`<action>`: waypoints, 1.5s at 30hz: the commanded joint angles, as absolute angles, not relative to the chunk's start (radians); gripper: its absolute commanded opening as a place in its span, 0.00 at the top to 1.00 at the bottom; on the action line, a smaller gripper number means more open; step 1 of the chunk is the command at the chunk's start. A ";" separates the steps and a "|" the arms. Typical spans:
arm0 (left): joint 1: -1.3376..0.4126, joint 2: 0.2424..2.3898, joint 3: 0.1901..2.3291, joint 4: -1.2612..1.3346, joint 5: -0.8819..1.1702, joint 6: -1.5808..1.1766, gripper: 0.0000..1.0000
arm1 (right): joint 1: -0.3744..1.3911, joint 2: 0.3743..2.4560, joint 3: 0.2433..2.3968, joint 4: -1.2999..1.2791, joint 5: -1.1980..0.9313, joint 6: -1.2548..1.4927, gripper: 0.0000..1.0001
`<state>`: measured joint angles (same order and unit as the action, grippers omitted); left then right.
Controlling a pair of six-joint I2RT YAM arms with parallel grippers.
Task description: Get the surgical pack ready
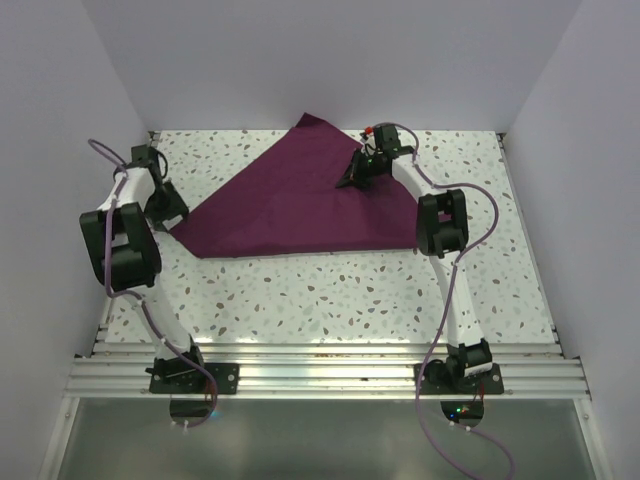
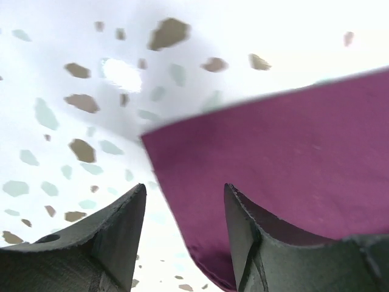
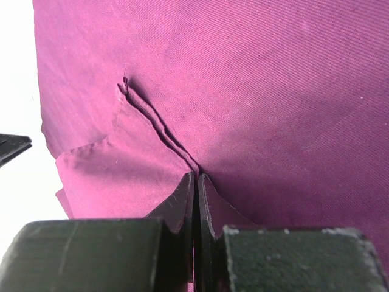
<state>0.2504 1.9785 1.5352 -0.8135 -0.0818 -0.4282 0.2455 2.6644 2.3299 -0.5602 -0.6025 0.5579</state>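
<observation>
A large maroon cloth (image 1: 290,205) lies folded into a triangle across the middle and back of the speckled table (image 1: 330,300). My right gripper (image 1: 352,178) is shut on a pinched fold of the cloth (image 3: 243,91) near its right back edge; the right wrist view shows its jaws pressed together at the crease (image 3: 196,177). My left gripper (image 1: 170,215) is open at the cloth's left corner (image 2: 200,243), which lies between its fingers (image 2: 243,225) in the left wrist view. The steel tray, scissors, tweezers and gauze pads are out of view.
White walls close the table in on the left, right and back. An aluminium rail (image 1: 320,375) runs along the near edge by the arm bases. Purple cables (image 1: 440,330) hang from both arms.
</observation>
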 commanded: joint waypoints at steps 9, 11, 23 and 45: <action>0.348 1.994 1.405 -0.695 0.132 -0.455 0.40 | 0.233 2.689 2.373 -0.515 -0.601 0.558 1.00; 0.350 2.006 1.391 -0.692 0.165 -0.481 0.41 | 0.233 2.688 2.375 -0.515 -0.601 0.558 1.00; 0.350 2.003 1.344 -0.615 0.290 -0.509 0.97 | 0.238 2.691 2.376 -0.522 -0.595 0.557 1.00; -0.089 1.723 1.600 -0.637 0.373 -0.662 1.00 | 0.256 2.706 2.373 -0.540 -0.568 0.577 1.00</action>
<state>-0.0036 1.7294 1.5700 -0.6506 0.3214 -0.5877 0.2497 2.6781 2.3413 -0.5526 -0.6182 0.5682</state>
